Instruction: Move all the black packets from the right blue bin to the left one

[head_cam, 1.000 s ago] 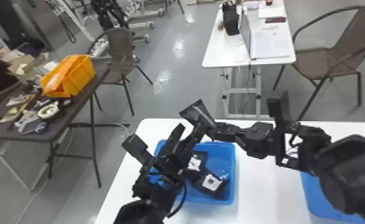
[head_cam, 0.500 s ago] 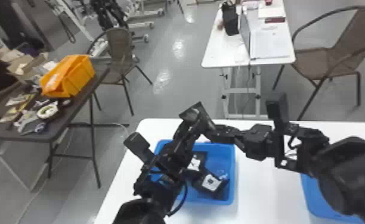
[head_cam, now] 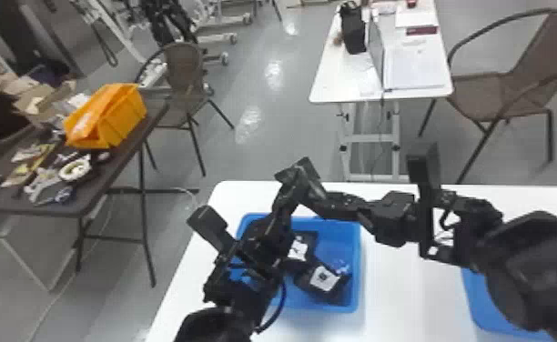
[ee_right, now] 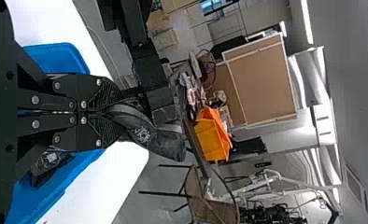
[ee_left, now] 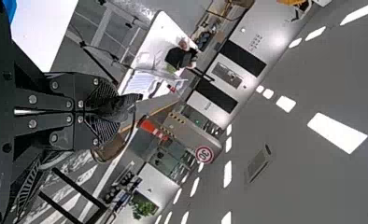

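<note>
The left gripper point(head_cam: 296, 183) and right gripper point(head_cam: 322, 195) both stand closed on one packet point(ee_right: 166, 142), at the left bin's point(head_cam: 356, 268) 12 o'clock; inside, packets lie at 1 point(head_cam: 304, 246) and 4 o'clock point(head_cam: 324, 278).

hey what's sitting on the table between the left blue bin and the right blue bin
In the head view, only bare white tabletop shows between the left bin and the right bin, with the right arm above.
</note>
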